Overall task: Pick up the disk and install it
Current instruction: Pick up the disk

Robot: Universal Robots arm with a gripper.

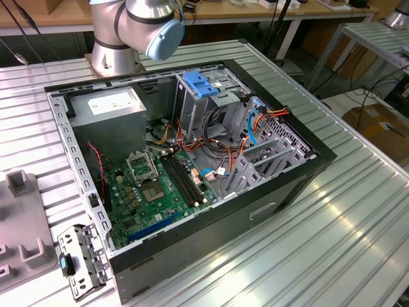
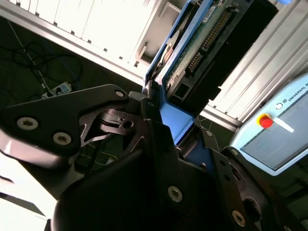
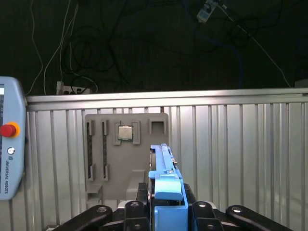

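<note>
Ribbed metal table (image 1: 345,211) | exterior view: open computer case (image 1: 223,220) mid-frame, arm base (image 1: 115,45) upper left | first wrist view: gripper (image 3: 165,204) jaws clamped on disk (image 3: 166,185), held edge-on, grey fixture plate (image 3: 126,163) behind it

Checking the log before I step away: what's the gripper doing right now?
The gripper: partly open, holding the disk edge-on between its fingers.

Even light brightens the ribbed bench (image 1: 345,211); glare washes it white in the second wrist view, while the floor (image 3: 144,43) lies dark in both wrist views.
</note>
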